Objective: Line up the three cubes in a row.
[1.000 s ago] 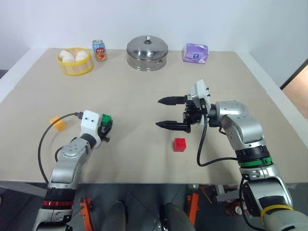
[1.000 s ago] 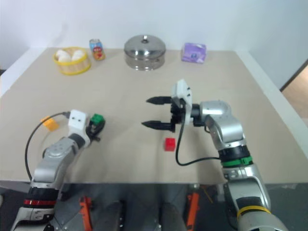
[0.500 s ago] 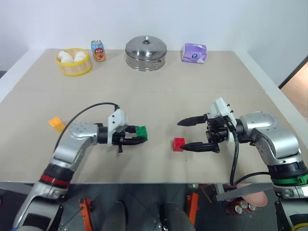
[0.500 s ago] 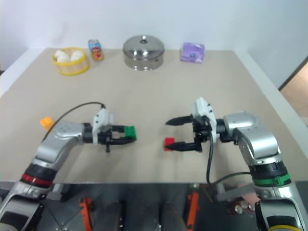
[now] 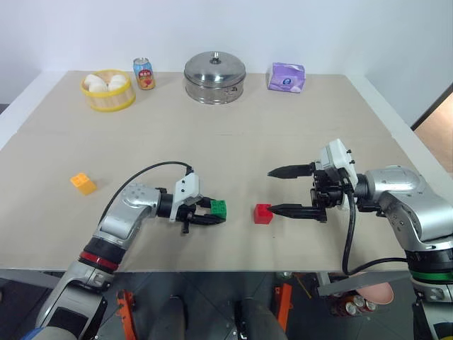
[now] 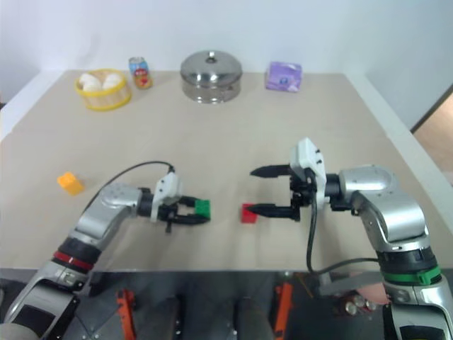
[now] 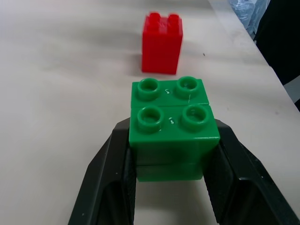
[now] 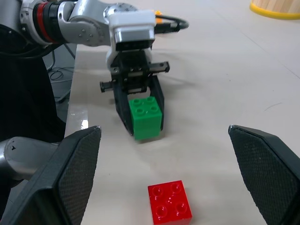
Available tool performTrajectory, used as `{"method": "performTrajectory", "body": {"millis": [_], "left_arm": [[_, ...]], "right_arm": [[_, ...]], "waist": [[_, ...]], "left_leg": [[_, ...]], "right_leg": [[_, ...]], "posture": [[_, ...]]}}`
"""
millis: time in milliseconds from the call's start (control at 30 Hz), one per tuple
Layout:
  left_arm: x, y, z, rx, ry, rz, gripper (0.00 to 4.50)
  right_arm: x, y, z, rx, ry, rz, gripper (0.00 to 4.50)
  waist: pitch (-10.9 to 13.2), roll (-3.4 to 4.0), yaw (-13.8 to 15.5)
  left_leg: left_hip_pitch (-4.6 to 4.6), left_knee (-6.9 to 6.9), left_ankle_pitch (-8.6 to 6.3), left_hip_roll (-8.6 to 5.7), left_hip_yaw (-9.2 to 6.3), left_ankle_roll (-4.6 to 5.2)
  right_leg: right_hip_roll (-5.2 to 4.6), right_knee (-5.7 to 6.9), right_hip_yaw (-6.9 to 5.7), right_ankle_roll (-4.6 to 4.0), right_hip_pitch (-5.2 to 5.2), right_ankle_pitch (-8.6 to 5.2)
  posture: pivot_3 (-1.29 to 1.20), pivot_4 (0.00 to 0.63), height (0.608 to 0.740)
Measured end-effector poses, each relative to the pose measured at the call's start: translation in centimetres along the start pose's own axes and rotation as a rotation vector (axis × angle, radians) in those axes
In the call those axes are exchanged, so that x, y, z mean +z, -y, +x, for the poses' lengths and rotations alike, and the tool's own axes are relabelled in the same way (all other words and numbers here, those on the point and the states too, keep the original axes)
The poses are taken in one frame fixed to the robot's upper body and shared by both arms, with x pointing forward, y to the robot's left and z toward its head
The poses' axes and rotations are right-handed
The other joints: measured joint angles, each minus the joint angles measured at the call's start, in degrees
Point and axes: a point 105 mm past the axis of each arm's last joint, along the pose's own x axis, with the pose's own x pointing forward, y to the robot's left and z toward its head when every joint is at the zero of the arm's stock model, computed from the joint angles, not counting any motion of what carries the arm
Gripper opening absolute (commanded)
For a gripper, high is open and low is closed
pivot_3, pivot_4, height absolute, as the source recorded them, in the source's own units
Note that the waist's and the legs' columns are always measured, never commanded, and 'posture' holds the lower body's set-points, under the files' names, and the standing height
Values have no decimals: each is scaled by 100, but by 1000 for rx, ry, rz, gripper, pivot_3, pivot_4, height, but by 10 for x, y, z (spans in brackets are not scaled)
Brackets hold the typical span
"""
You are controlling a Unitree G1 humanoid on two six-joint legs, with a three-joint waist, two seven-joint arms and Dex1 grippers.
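Note:
My left gripper (image 5: 215,213) is shut on the green cube (image 5: 219,207), holding it low over the table with the studs up; its black fingers (image 7: 101,180) clamp the cube's two sides. The red cube (image 5: 263,213) sits on the table a short gap to the right of the green one, and it is also in the right wrist view (image 8: 169,206). My right gripper (image 5: 272,190) stands open and points left, its lower fingertip just beside the red cube and nothing between its fingers. The orange-yellow cube (image 5: 83,183) lies alone far to the left.
Along the table's far edge stand a yellow basket (image 5: 110,99) of white buns, a drink can (image 5: 144,73), a lidded steel pot (image 5: 214,73) and a purple packet (image 5: 287,77). The table's front edge (image 5: 226,268) runs close below both grippers.
My left gripper swung right with the green cube, from near the orange-yellow cube to just left of the red one. The right gripper drew back to the right, still open.

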Motion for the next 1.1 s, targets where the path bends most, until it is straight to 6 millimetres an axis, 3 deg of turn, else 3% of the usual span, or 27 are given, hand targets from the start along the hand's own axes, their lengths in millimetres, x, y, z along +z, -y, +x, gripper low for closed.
{"method": "performTrajectory", "body": {"millis": [267,800,867,1100], "left_arm": [[0,-2,10,34,-8,36,1346],[-3,-1,10,35,-22,38,1346],[-3,-1,10,35,-22,38,2386],[-7,3,12,17,-32,24,4493]], "right_arm": [[2,1,0,0,2,-8,4500],[5,2,1,0,5,-18,4500],[6,2,1,0,5,-20,4500],[6,2,1,1,8,-21,4500]], "waist": [[0,0,1],[0,0,1],[0,0,1],[0,0,1]], "left_leg": [[1,1,1,0,0,0],[3,0,1,0,-1,0],[3,0,1,0,-1,0],[3,1,1,0,-1,0]], "right_leg": [[0,0,0,0,2,2],[1,0,0,0,2,2],[1,0,0,0,3,1],[1,0,0,0,3,2]], "posture": [[0,150,739],[0,150,739],[0,150,739],[0,150,739]]}}
